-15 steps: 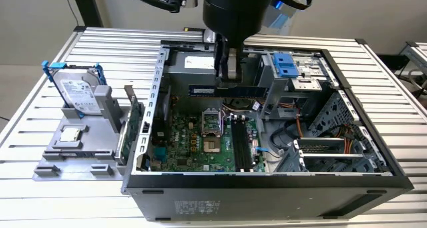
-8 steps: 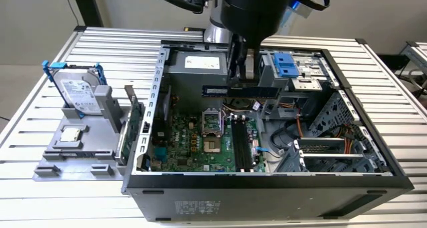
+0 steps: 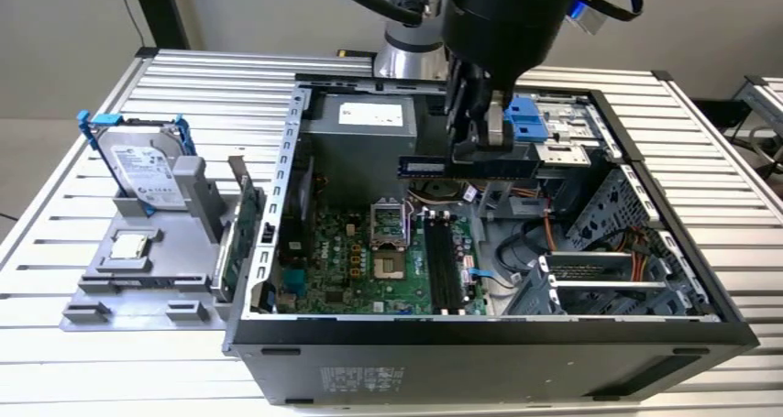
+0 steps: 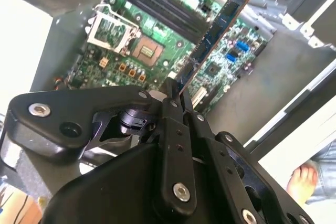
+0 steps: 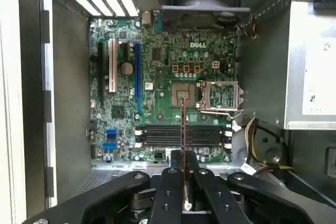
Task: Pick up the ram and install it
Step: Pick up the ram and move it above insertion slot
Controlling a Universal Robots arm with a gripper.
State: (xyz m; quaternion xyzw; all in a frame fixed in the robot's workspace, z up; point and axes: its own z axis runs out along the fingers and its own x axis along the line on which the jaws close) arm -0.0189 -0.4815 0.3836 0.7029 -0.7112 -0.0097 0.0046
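Jaws of the gripper (image 3: 479,148) clamped tight on the ram (image 3: 468,167). Ram held level, standing on its long edge, well up above the motherboard (image 3: 355,261) and not touching it. Seen edge-on in the first wrist view.

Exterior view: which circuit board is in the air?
The ram, the narrow dark stick in the gripper; the expansion card stands in the grey rack, the motherboard lies in the case.
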